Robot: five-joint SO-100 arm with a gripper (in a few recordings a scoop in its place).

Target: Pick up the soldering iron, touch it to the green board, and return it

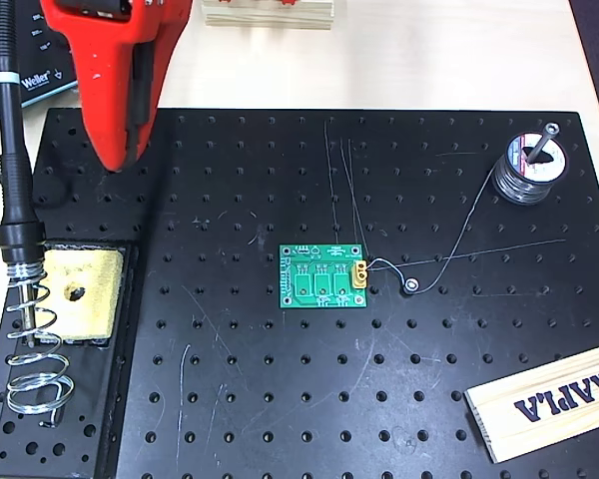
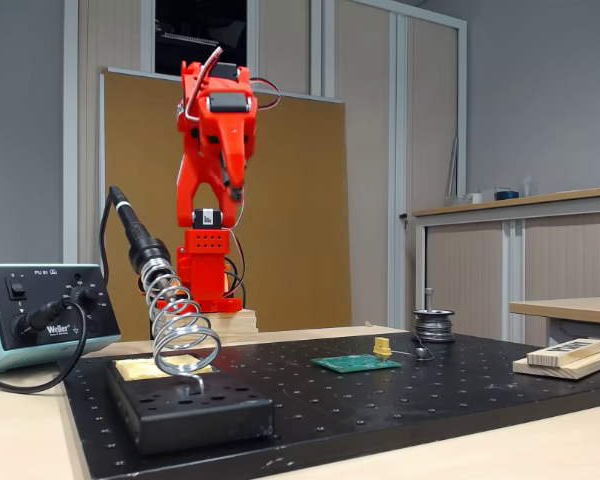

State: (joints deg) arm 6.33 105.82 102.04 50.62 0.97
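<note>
Overhead view: soldering iron [image 1: 10,150] in its holder [image 1: 35,349] (green board [image 1: 324,276] apart).

A pale tabletop [image 2: 40,440] carries a black perforated board [image 2: 400,400]. Behind stand a tan panel [image 2: 300,210], grey wall [image 2: 20,130] and tall beige cabinet doors [image 2: 390,150]. At right in the fixed view, a wood-topped counter [image 2: 520,205] runs along a grey wall [image 2: 540,90]. Lighting is even and soft.
</note>
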